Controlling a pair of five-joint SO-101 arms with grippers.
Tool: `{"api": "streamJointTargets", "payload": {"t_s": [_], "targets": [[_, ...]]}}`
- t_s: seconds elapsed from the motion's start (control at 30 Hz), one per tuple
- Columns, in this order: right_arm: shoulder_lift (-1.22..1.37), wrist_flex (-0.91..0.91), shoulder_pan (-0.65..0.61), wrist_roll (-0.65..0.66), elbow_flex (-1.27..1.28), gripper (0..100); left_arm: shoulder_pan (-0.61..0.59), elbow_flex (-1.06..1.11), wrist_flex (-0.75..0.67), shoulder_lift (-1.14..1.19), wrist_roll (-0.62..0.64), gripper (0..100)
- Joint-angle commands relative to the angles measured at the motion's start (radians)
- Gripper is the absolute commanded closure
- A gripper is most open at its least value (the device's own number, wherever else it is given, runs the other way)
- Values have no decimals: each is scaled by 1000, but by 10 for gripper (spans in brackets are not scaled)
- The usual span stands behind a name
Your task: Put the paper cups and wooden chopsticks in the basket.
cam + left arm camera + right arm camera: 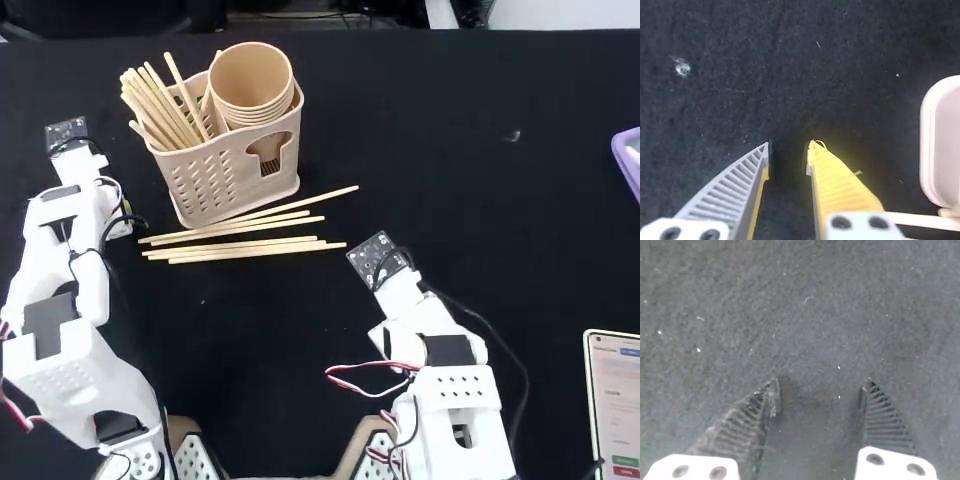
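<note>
Two white arms sit at a black table. A tan basket with little holes stands near the far left part of the table. A stack of paper cups sits inside it, in the right half, with the open end up. A bunch of chopsticks leans in the left half, and their tops stick out over the rim. Several loose chopsticks lie flat on the table, just beside the basket on the side nearer the arms. They lie almost side by side in a row. The left arm is left of them and the right arm is below their right ends. The left gripper points down at the bare cloth, its fingers a little apart and holding nothing. The right gripper is also over bare cloth, its fingers spread wide and holding nothing. A phone and a purple thing lie at the right edge.
</note>
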Motion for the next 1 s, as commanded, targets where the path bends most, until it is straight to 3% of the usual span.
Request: {"api": "streamJointTargets", "payload": {"t_s": [0.0,0.13,0.37,0.6,0.73,0.87,0.97], "targets": [[-22,-23,12,2,1,744,41,-64,5,-11,61,859],[-22,-23,12,2,1,744,33,-56,6,-11,149,859],[-22,-23,12,2,1,744,39,-59,6,-11,420,855],[-22,-23,12,2,1,744,41,-99,23,-11,427,855],[-22,-23,12,2,1,744,42,-171,146,-11,430,855],[-22,-23,12,2,1,744,42,-239,256,-6,523,855],[-22,-23,12,2,1,744,42,-240,258,2,546,855]]}}
